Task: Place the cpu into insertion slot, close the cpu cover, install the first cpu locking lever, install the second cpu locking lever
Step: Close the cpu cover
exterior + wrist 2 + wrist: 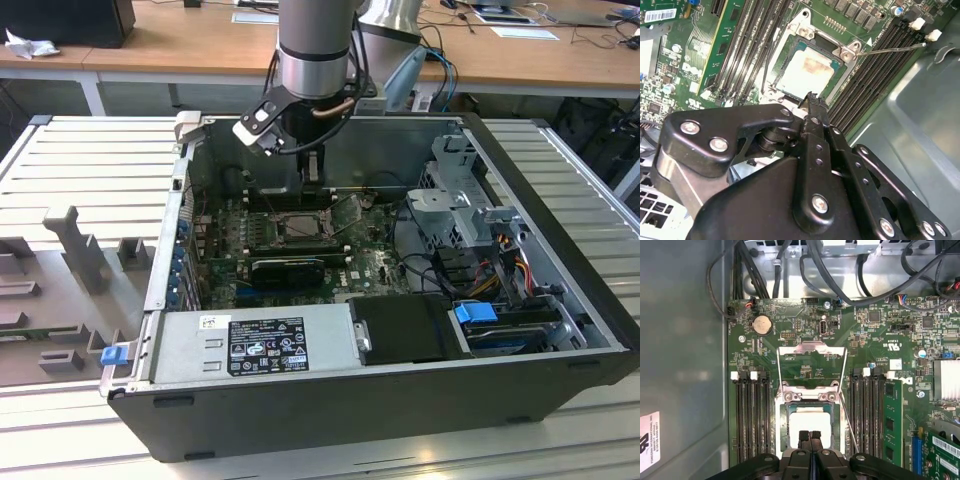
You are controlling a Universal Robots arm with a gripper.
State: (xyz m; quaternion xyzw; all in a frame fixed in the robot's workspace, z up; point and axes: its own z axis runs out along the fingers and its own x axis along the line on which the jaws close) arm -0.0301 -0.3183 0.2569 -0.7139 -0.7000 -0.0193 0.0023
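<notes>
Arm reaches down into the open case, w/ the gripper low over the board. Jaws are fully together in both wrist views: the fingers are pressed side by side w/ no gap and nothing is held between them. The cpu lies flat in the slot, pale top up and square to the rim. It is not in the jaws. It sits directly beneath and just beyond the tips, which overlap its near edge in the first wrist view. The second wrist view shows the same, w/ the tip at the cpu's near edge and the rest of the chip bare. Can't tell whether the tips touch the chip or hover just above it. The cover looks swung up off the slot on the far side from the gripper, and green board shows through its opening, so the cpu is uncovered. One thin wire lever juts out from a slot corner, angled away over the RAM slots, which flank the slot on both sides. In the exterior view the slot sits mid-board, right under the gripper.
</notes>
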